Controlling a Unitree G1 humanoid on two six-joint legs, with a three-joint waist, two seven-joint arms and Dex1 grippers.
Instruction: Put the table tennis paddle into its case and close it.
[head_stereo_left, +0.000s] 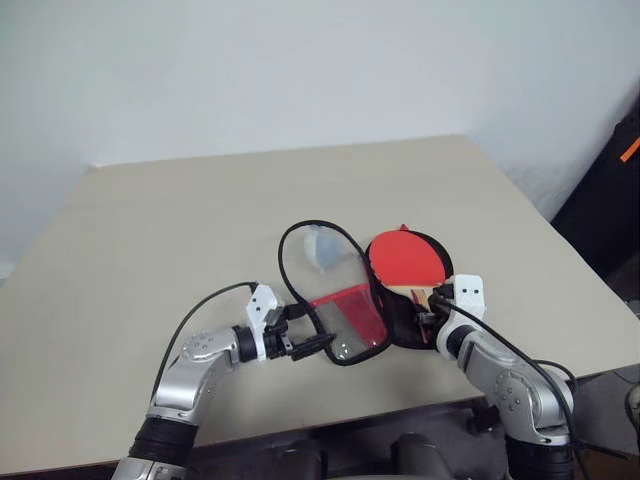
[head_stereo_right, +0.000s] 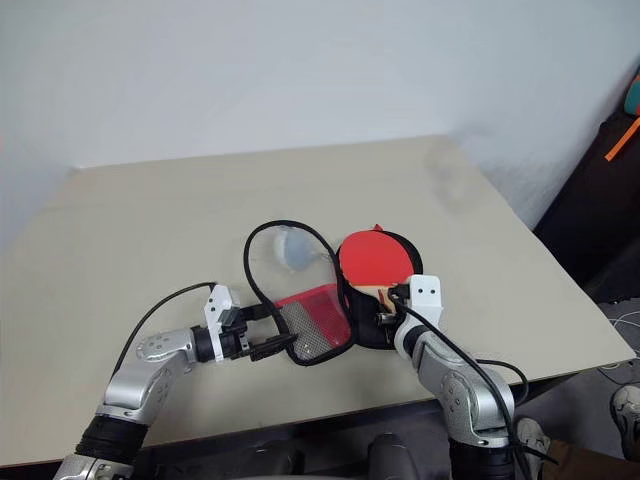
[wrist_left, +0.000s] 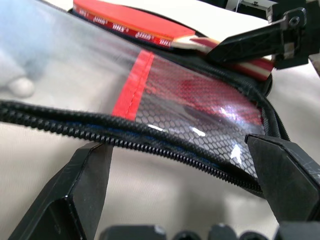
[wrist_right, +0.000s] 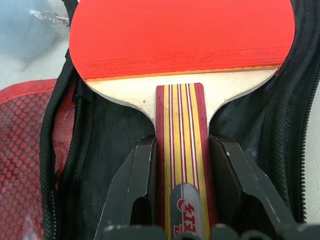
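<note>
Paddle (head_stereo_left: 405, 257) lying in open case (head_stereo_left: 345, 320); right gripper (head_stereo_left: 432, 304) on handle; left gripper (head_stereo_left: 312, 335) at flap.

Table (head_stereo_left: 180, 260): carries all items; case near front edge, approx centre.
Case (head_stereo_left: 400, 325): lies open; lined half on right, window flap (head_stereo_left: 335, 300) folded out to left.
Paddle (head_stereo_left: 405, 257): on lined half, blade toward far side, handle toward robot.
Blue-and-white item: behind window flap, just left of paddle blade.
R gripper (wrist_right: 180, 165): at near end of case, fingers either side of handle, opening.
L gripper (head_stereo_left: 312, 330): left of case, jaws wide, astride flap's zip edge.
</note>
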